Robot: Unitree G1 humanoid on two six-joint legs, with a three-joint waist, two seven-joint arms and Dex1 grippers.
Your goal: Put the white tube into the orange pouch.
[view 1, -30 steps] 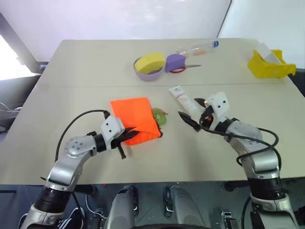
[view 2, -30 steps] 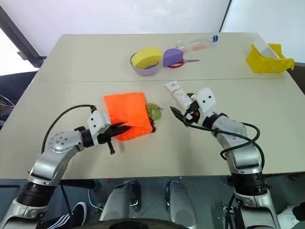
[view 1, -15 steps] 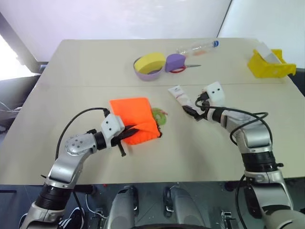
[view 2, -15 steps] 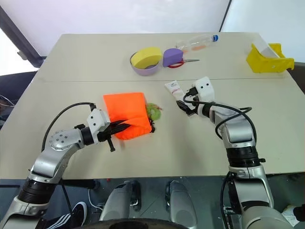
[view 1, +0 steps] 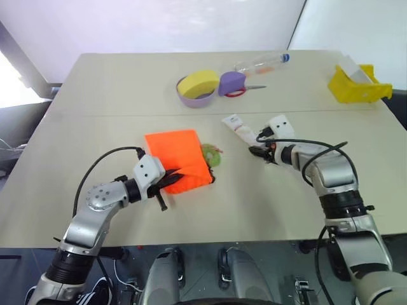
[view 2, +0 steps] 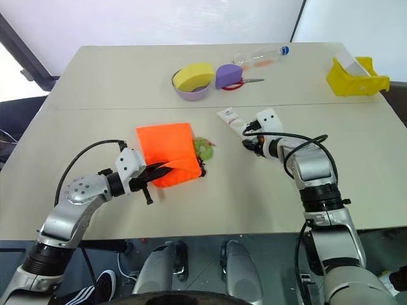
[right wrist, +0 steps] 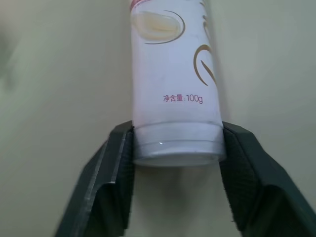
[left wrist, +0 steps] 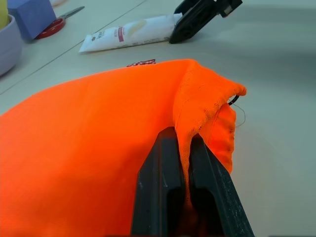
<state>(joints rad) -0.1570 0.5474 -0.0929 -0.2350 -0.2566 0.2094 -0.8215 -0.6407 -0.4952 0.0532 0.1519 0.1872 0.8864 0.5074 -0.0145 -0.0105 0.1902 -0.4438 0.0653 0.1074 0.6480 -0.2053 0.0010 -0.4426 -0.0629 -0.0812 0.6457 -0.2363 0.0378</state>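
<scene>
White tube (right wrist: 175, 84) gripped at cap end by right claw (right wrist: 173, 168) (on desk (view 1: 114, 95)); orange pouch (view 1: 175, 155) edge pinched in left claw (left wrist: 183, 197).

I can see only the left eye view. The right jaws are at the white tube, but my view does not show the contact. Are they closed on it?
Observer: In the right wrist view both fingers press the sides of the small white squeeze tube at its cap end, so the right gripper is shut on it. The tube lies flat on the beige table.

Operator: And the left jaws, do they hold the pouch?

Observer: Yes. In the left wrist view the left gripper pinches a raised fold at the rim of the flat bright orange fabric pouch.

Operator: Is the mouth open?

Observer: Beside the pinched fold only a narrow gap shows in the left wrist view; I cannot tell how wide it opens.
</scene>
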